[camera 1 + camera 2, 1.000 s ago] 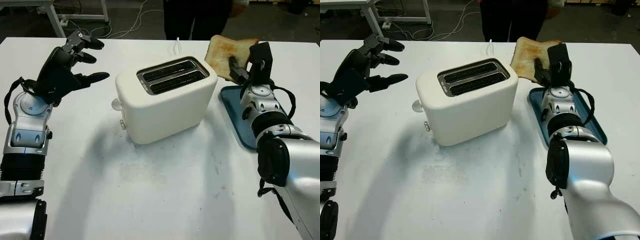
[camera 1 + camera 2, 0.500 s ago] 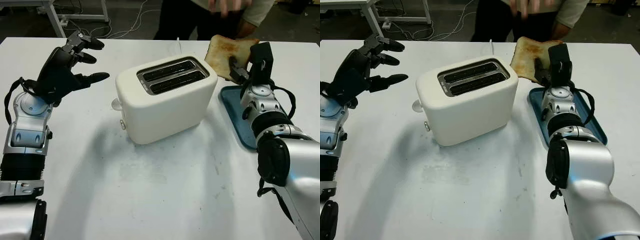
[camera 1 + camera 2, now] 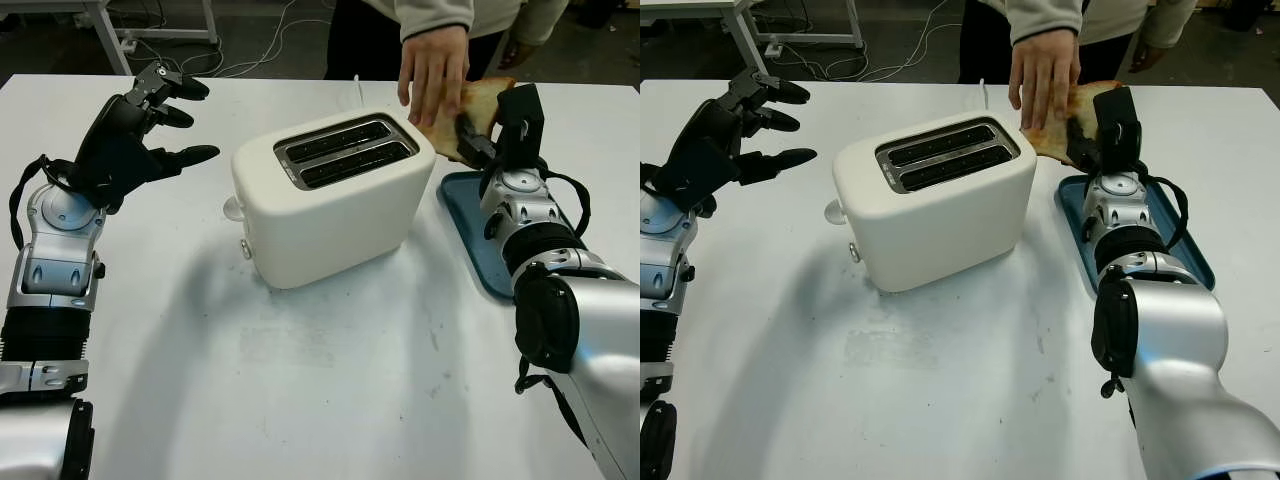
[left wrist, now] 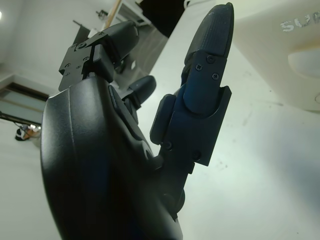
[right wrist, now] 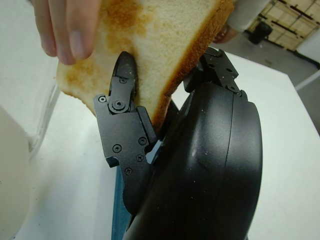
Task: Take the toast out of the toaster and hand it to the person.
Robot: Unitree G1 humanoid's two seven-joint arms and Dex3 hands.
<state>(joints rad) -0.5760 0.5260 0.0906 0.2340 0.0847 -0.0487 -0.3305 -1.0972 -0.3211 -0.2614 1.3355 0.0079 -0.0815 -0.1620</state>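
A person's hand (image 3: 434, 70) has come down from the table's far edge and now lies on the browned slice of toast (image 3: 474, 108), which half a second ago stood untouched. The right robot hand (image 3: 492, 133) still pinches that slice, raised over the teal rectangular tray (image 3: 468, 208) beside the white two-slot toaster (image 3: 330, 195). The left robot hand (image 3: 130, 130) hovers open over bare white table (image 3: 300, 380), close beside the toaster.

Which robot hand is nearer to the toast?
Right. The right hand grips the toast beside the toaster, while the left hand is open beyond the toaster's other side.
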